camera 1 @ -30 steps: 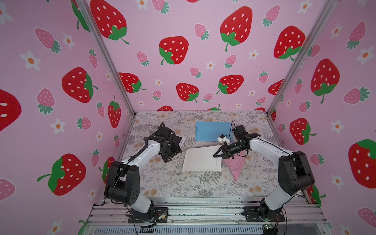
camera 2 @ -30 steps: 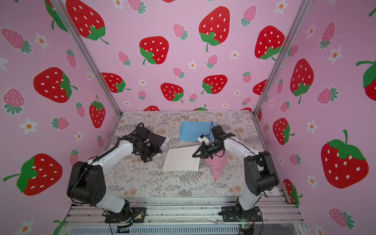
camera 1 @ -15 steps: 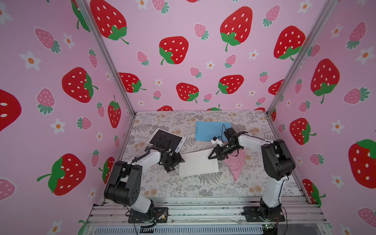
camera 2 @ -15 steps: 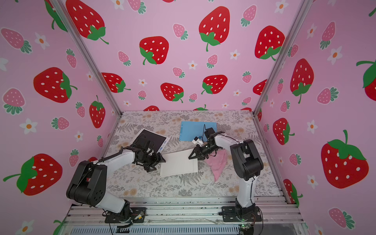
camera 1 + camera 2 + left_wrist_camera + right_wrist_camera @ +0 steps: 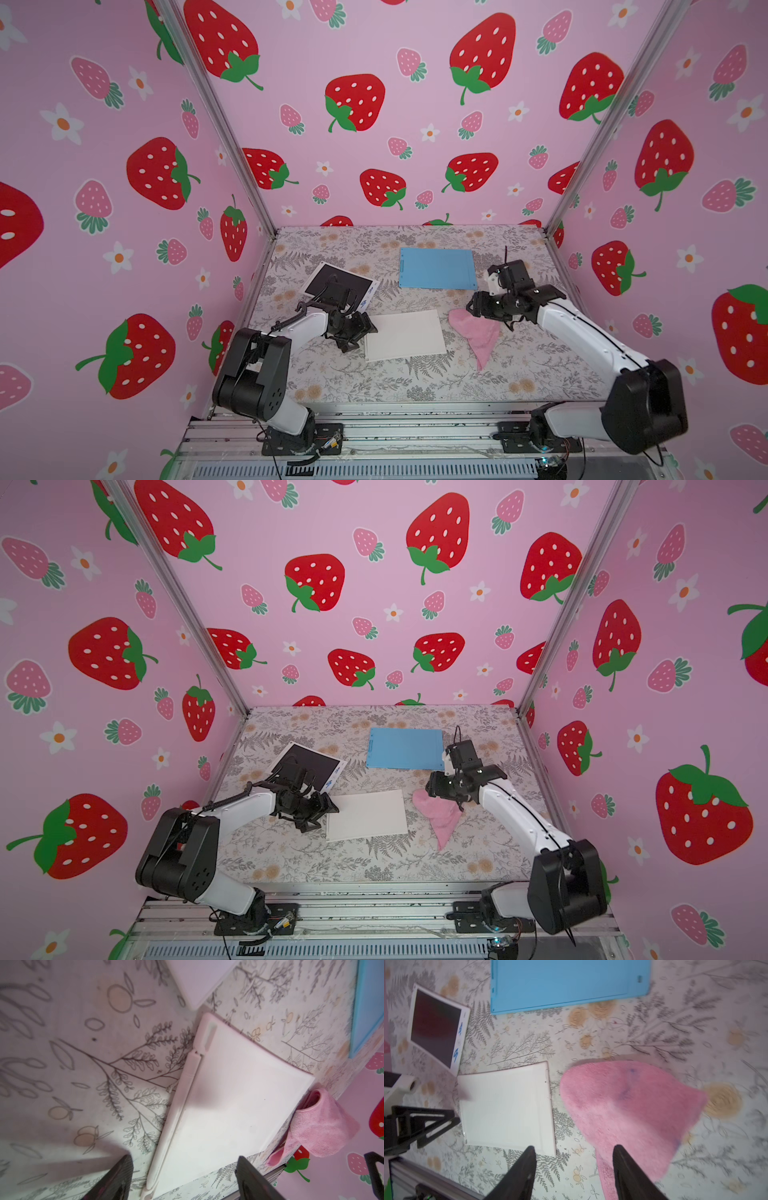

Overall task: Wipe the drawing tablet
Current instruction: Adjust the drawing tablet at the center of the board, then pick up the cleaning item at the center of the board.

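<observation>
Nearest the front edge of the floral-patterned surface [image 5: 374, 386] lies the white drawing tablet [image 5: 404, 335], face down and flat, roughly midway between the two arms. The left pincer [image 5: 360, 332] sits low just beside the tablet's left edge; in the left wrist view its two dark fingers [image 5: 116, 1180] stand wide apart with nothing between them, and the tablet's [image 5: 226, 1095] stylus-side edge runs up from between the fingertips.

Just to the right of the tablet, close but apart from it, lies the pink cloth [image 5: 478, 332], spread in a rough triangle that tapers toward the front. The right pincer [image 5: 473, 306] hangs just above the far upper corner of the cloth. In the right wrist view its fingers [image 5: 523, 1174] are clearly parted and hold nothing; the cloth [image 5: 629, 1109] lies loose on the surface below them, with faint blue marks on it, and the white tablet [image 5: 506, 1107] lies off to the side of the pincer, beyond the cloth's edge.

Farther back on the left, a second tablet with a black screen and white frame [image 5: 338, 284] lies at an angle, partly hidden by the left arm in both top views. Farthest back, near the rear wall, a blue tablet [image 5: 436, 268] lies flat, well apart from the white one.
</observation>
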